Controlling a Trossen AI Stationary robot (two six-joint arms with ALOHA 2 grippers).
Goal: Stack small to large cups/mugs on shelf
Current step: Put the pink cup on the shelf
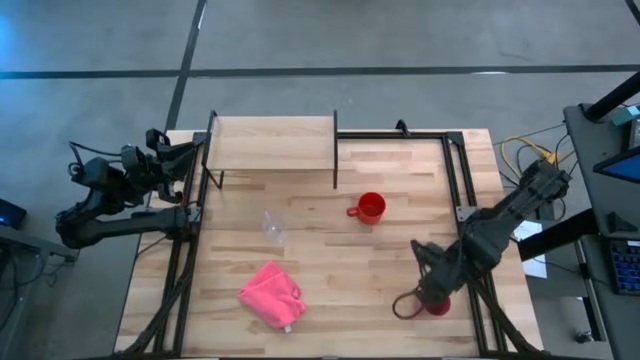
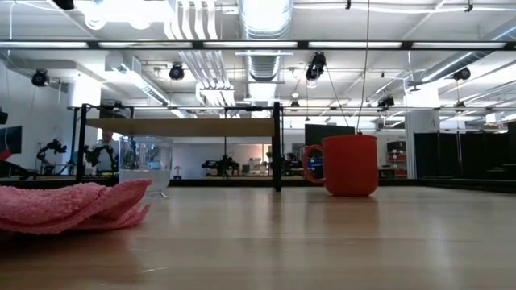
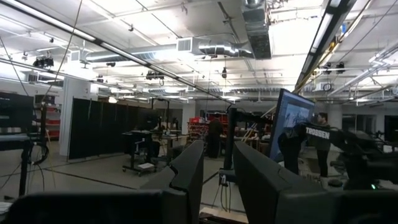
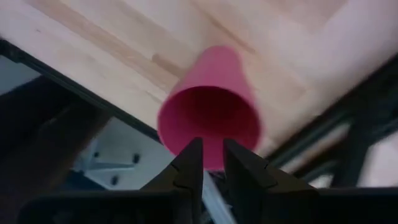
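The tabletop (image 1: 330, 270) fills the middle of the high view, its right side framed by black rails. The shelf (image 1: 272, 143) sits along its upper-left edge, bare on top. At lower left of centre lies a pink cloth (image 1: 271, 294).

The right arm reaches in from the right, and the right gripper (image 1: 432, 283) is at the lower right, close against the tabletop's right rail. The magenta tumbler (image 4: 208, 106) is there; in the right wrist view the two fingers are still above it, slightly apart and not yet gripping it, though from above the arm hides most of it, so how far it is tilted is hard to tell.

The red-orange mug (image 1: 369, 208) stands upright right of centre, with open wood between it and the gripper. The small clear cup (image 1: 273, 226) stands left of centre, well apart from both.

The left gripper (image 3: 217, 180) waits off the tabletop's left edge, its fingers slightly apart and holding nothing.
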